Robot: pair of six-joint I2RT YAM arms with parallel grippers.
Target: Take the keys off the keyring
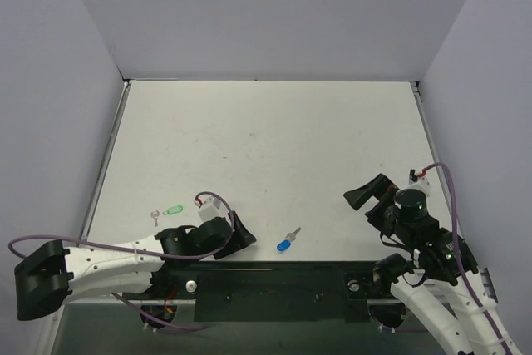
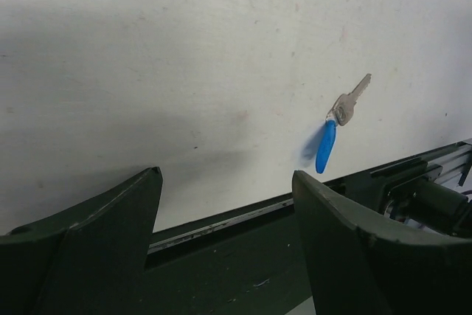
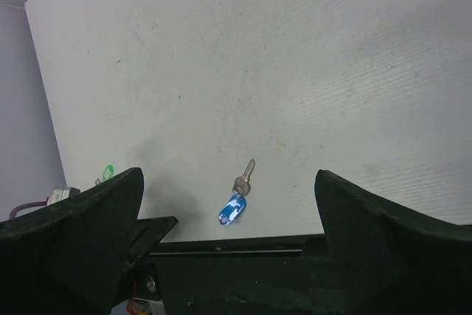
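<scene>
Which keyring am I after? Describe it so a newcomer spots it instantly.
On the white table, find the black rail along the near edge. Just beyond its middle lies the keyring, a small oval tag joined to a silver key. It is blue; the other tag, further left, is green.

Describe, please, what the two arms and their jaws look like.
The left arm and right arm have white links and black joints, each trailing a thin purple cable. Their jaws are broad, dark, wedge-shaped blades. Small green lights glow on the right arm.
</scene>
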